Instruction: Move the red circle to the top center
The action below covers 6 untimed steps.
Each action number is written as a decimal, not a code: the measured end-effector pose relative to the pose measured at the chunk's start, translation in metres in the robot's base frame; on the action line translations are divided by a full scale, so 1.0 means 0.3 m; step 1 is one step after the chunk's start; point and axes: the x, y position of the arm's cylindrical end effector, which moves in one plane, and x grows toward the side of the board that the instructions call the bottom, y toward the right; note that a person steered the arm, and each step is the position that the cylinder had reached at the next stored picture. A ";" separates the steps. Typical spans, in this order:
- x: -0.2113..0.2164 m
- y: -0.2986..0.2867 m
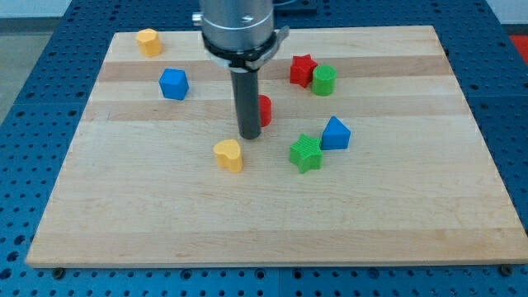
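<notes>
The red circle (265, 110) stands near the middle of the wooden board (272, 206), mostly hidden behind my rod; only its right edge shows. My tip (250, 135) rests on the board just below and to the left of the red circle, close to it; whether they touch I cannot tell. The yellow heart block (228, 154) lies just below and left of my tip.
A red star (302, 69) and a green cylinder (323, 80) stand together at the upper right. A green star (306, 153) and a blue triangle block (335, 133) sit right of centre. A blue block (173, 83) and a yellow block (148, 41) are at the upper left.
</notes>
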 end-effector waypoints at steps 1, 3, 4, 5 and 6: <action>-0.052 0.030; -0.179 0.067; -0.265 0.067; -0.334 0.067; -0.399 0.067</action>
